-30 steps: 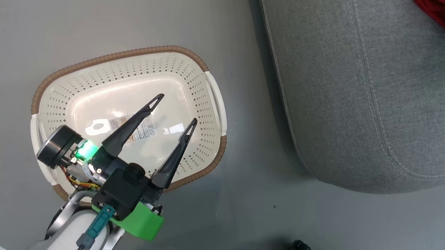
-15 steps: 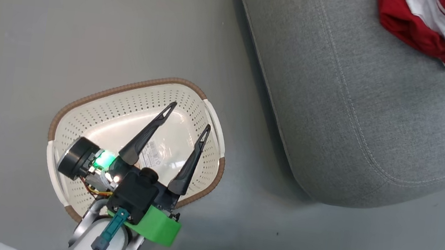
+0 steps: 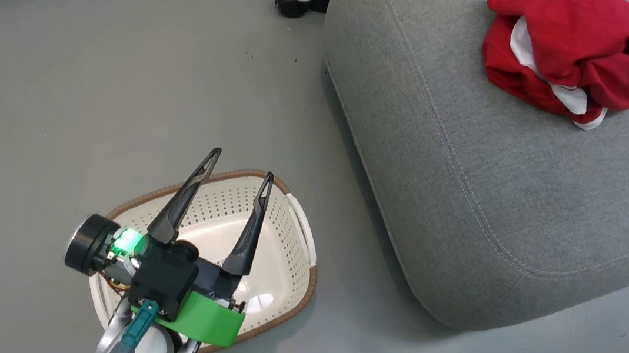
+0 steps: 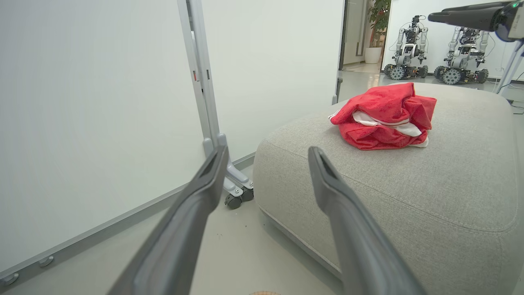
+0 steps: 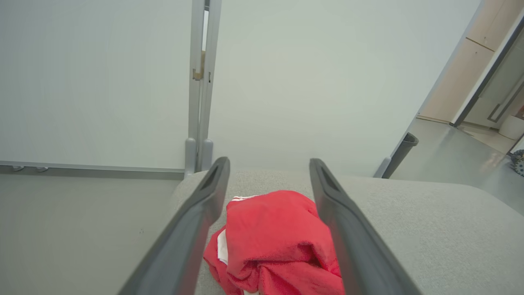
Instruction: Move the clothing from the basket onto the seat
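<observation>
Woven cloth seat [image 3: 467, 188], glossy plastic basket [image 3: 285, 238]

Head looks down; 2 wrist views look level, sharing clothing [image 4: 385, 102].

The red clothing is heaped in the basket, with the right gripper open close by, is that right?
Not quite. The head view shows the clothing heaped on the grey seat, not in the basket on the floor. The right gripper is indeed open close by.
</observation>
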`<state>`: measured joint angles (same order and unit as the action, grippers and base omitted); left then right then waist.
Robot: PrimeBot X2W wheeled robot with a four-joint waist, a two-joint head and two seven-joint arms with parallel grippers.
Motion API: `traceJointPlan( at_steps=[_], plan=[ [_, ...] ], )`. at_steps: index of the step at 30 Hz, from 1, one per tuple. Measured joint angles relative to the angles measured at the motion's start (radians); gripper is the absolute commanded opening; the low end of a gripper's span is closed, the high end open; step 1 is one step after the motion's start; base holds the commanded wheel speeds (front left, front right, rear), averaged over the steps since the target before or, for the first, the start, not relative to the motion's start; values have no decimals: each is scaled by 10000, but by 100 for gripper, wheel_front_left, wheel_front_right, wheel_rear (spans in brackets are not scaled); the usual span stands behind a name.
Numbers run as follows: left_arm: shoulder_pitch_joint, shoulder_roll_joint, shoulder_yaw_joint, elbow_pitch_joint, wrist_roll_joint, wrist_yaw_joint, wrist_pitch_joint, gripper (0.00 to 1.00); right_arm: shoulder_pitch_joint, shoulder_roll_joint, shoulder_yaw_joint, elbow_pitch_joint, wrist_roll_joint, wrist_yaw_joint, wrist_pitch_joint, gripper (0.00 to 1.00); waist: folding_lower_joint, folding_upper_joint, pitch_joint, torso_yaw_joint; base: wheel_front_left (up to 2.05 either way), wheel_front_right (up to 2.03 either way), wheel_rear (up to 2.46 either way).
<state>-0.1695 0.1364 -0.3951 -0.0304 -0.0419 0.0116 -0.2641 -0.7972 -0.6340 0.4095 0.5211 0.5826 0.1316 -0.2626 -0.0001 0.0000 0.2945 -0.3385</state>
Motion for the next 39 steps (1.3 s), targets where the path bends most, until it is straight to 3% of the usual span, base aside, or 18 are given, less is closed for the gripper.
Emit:
traceJointPlan(
  at_steps=[5,10,17,22,39],
  plan=[
    [217,-199,169,-79,38,-81,0,100,1177,222,-1544,-2092,-727,-2,-2,100,0,0,-380,214,0,0,0],
    [524,-357,391,-119,52,-79,0,100,2778,1009,-2863,-4334,-1394,-2,0,100,0,0,-629,594,0,0,0],
    [798,-533,633,-176,71,-159,0,100,4882,2232,-3519,-6391,-2499,0,-2,100,0,0,-966,1213,0,0,0],
    [1035,-602,834,-184,71,-201,0,100,6102,3049,-3407,-6932,-2811,-2,-2,100,0,0,-1208,1784,0,0,0],
    [1910,-740,1572,-75,98,-228,0,100,8040,4780,-3354,-7099,-3461,0,0,100,0,0,-1920,4219,0,0,0]
  ],
)
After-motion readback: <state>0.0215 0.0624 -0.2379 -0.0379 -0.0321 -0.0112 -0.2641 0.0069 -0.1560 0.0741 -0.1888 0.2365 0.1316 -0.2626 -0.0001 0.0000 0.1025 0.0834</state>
